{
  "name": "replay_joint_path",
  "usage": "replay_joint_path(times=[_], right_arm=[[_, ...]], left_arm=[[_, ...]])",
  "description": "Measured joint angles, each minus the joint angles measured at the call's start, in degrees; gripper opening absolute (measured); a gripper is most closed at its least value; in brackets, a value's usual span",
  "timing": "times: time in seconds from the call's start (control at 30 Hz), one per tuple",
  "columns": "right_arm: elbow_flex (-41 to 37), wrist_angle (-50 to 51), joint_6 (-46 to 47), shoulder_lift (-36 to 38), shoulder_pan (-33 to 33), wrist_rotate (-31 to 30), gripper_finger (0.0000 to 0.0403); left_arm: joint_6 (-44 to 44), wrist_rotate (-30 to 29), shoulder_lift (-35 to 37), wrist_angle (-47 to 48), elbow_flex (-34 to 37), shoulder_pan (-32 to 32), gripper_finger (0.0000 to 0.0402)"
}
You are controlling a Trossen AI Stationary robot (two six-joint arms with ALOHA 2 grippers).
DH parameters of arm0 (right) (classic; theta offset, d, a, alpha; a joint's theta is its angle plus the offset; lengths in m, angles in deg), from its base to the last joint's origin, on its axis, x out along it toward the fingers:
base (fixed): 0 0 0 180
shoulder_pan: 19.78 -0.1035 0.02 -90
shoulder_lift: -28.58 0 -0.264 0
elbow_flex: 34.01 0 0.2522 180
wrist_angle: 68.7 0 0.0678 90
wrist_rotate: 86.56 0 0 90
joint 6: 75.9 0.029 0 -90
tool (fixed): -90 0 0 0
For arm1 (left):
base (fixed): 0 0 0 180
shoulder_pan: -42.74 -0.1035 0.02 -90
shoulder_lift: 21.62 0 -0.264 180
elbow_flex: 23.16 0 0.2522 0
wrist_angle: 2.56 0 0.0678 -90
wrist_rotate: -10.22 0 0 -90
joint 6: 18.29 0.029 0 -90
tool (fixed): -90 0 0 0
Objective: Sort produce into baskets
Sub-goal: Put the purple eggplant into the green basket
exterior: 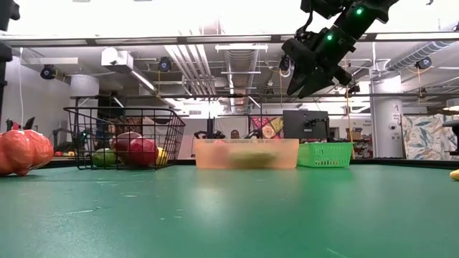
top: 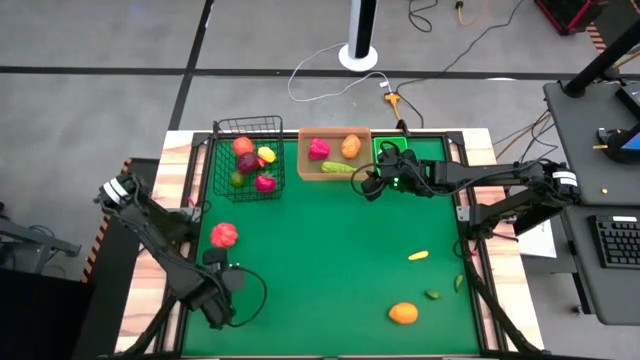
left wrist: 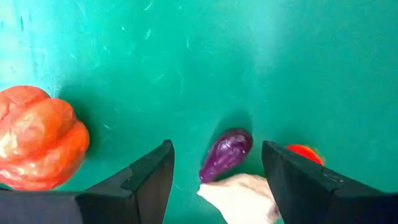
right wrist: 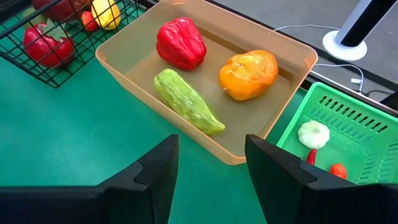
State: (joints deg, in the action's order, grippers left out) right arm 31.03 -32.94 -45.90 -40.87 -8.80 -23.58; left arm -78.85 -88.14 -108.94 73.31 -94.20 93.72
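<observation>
My left gripper (left wrist: 216,148) hangs over the green mat near the table's left, fingers pointing down and open. Below its gap lie a small purple eggplant (left wrist: 226,153) and a white piece (left wrist: 239,199), with a small red piece (left wrist: 303,152) outside the gap. A ribbed red-orange tomato (top: 224,235) sits beside them. My right gripper (right wrist: 211,162) waits open, raised over the mat in front of the tan tray (right wrist: 118,68) and the green bin (right wrist: 348,112). The black wire basket (top: 248,160) holds several fruits. My left gripper: the white piece (left wrist: 264,202) shows beside one finger (left wrist: 292,186), with a stretch of mat between it and the other finger. I cannot tell whether that finger touches it, or whether the piece lies on the mat.
The tray holds a red pepper (right wrist: 181,42), an orange pepper (right wrist: 249,74) and a green cucumber (right wrist: 186,102). The bin holds a garlic (right wrist: 313,133) and small red pieces. On the mat's right lie a yellow piece (top: 418,256), an orange fruit (top: 403,313) and small green bits (top: 432,294).
</observation>
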Motion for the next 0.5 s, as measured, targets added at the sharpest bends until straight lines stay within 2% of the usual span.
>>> replay_joint_path(times=[0.2, 0.5], right_arm=[[-0.04, -0.02, 0.49, 0.00, 0.00, 0.02, 0.0178], [-0.29, 0.03, 0.46, 0.00, 0.00, 0.04, 0.0178]], left_arm=[[-0.43, -0.07, 0.19, -0.97, 1.21, 0.84, 0.0223], [-2.12, 1.87, -0.01, -10.65, 6.86, 1.38, 0.0223]])
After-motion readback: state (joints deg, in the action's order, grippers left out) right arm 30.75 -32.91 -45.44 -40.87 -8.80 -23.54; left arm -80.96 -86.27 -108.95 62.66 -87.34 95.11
